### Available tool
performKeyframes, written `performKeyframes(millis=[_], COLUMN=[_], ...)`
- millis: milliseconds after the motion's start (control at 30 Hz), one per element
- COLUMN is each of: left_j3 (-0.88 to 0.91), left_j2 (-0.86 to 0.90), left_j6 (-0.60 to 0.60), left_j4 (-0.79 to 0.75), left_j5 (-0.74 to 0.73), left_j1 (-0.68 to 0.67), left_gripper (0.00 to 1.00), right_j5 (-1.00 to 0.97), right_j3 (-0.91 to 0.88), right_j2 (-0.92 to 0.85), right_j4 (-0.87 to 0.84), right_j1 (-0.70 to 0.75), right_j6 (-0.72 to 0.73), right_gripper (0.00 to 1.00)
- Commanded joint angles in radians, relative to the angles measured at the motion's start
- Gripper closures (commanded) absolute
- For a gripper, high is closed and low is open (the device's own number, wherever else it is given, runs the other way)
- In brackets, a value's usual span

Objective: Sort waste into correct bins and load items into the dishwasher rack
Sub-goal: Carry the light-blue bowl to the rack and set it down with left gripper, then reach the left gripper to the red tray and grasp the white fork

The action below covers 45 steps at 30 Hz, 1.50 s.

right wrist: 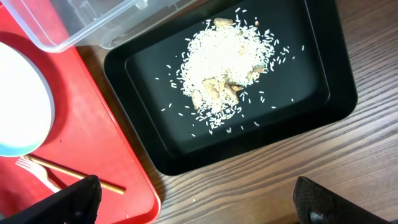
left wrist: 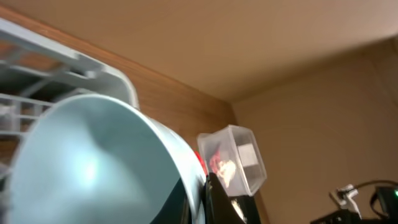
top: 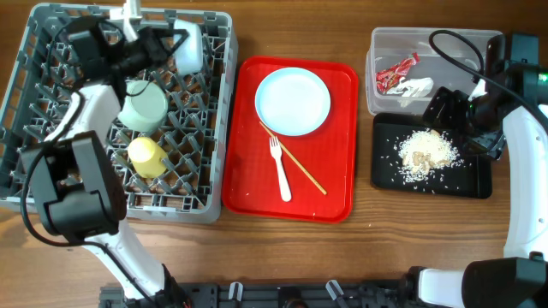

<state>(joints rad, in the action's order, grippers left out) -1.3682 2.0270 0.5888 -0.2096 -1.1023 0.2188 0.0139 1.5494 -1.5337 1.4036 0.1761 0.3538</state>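
My left gripper [top: 168, 44] is shut on the rim of the light blue bowl [top: 189, 47] and holds it tilted over the far side of the grey dishwasher rack [top: 51, 184]. In the left wrist view the bowl [left wrist: 93, 168] fills the lower left of the frame, with my finger [left wrist: 214, 199] on its rim. A pale green bowl [top: 144, 108] and a yellow cup [top: 147, 156] sit in the rack. The white plate [top: 293, 101], fork [top: 280, 168] and chopsticks [top: 298, 161] lie on the red tray [top: 334, 184]. My right gripper [right wrist: 199, 208] is open and empty above the black tray [right wrist: 336, 93], which holds the rice scraps [right wrist: 217, 62].
The clear tub [top: 385, 43] at the back right holds the red-and-white wrapper [top: 396, 74] and the white napkin [top: 417, 87]. The black tray [top: 475, 184] lies just in front of it. My right arm [top: 522, 171] runs along the table's right edge.
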Motion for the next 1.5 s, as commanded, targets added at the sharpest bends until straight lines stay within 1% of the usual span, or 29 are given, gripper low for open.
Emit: performKeyframes(millis=[0,67,133,167,200,267,300,333,400,500,567,733,800,900,967,1033,1067,1200,1300,1367,1467], left_j3=[0.012,0.012,0.012,0.012,0.012,0.012,0.012,0.012,0.012,0.012,0.012,0.012,0.012,0.012,0.012,0.012,0.012,0.012,0.012,0.012,0.012], left_j2=[0.025,0.025,0.025,0.025,0.025,0.025,0.025,0.025,0.024,0.018,-0.002,-0.07,-0.109,-0.168,-0.217,-0.272,-0.3,-0.412,-0.467,-0.475,-0.47], left_j6=[-0.036,-0.043,-0.065,-0.069,-0.069,-0.069,-0.068,-0.068,-0.068,-0.047,-0.03,-0.031,-0.031,-0.052,-0.123,-0.17,-0.19,-0.188,-0.188,-0.189,-0.189], left_j4=[0.059,0.078,0.1,0.103,0.103,0.101,0.094,0.092,0.076,0.003,-0.019,-0.014,0.026,0.164,0.297,0.446,0.516,0.772,0.936,1.014,1.079], left_j5=[0.109,0.109,0.109,0.109,0.109,0.109,0.108,0.108,0.095,0.031,0.026,0.054,0.069,0.153,0.243,0.38,0.45,0.76,0.895,0.929,0.895], left_j1=[0.036,0.044,0.056,0.063,0.071,0.087,0.096,0.105,0.122,0.156,0.181,0.225,0.225,0.199,0.163,0.11,0.079,-0.084,-0.244,-0.338,-0.465], left_gripper=[0.83,0.83,0.67,0.6,0.57,0.32,0.08,0.0,0.0,0.0,0.0,0.0,0.0,0.0,0.0,0.0,0.0,0.0,0.0,0.0,0.0], right_j5=[-0.009,0.004,0.01,0.01,0.01,0.01,0.01,0.01,0.01,0.01,0.01,0.01,0.01,0.01,0.01,0.01,0.01,0.01,0.01,0.01,0.01], right_j3=[0.01,0.01,0.01,0.01,0.01,0.01,0.01,0.01,0.01,0.01,0.01,0.01,0.01,0.01,0.01,0.01,0.01,0.01,0.01,0.01,0.01], right_j2=[0.021,0.021,0.021,0.021,0.021,0.021,0.021,0.021,0.021,0.021,0.021,0.021,0.021,0.021,0.021,0.021,0.021,0.021,0.021,0.021,0.021], right_j4=[0.005,0.004,0.003,0.003,0.003,0.003,0.004,0.004,0.004,0.004,0.004,0.004,0.004,0.003,0.0,0.0,0.001,0.0,0.0,0.0,0.001], right_j1=[0.002,0.002,0.002,0.002,0.002,0.002,0.002,0.002,0.002,0.002,0.002,0.002,0.002,0.002,0.002,0.002,0.002,0.002,0.002,0.002,0.002], right_j6=[-0.012,-0.013,-0.012,-0.012,-0.012,-0.013,-0.013,-0.013,-0.013,-0.013,-0.013,-0.013,-0.014,-0.013,-0.014,-0.014,-0.014,-0.014,-0.014,-0.015,-0.034], right_gripper=[0.0,0.0,0.0,0.0,0.0,0.0,0.0,0.0,0.0,0.0,0.0,0.0,0.0,0.0,0.0,0.0,0.0,0.0,0.0,0.0,0.0])
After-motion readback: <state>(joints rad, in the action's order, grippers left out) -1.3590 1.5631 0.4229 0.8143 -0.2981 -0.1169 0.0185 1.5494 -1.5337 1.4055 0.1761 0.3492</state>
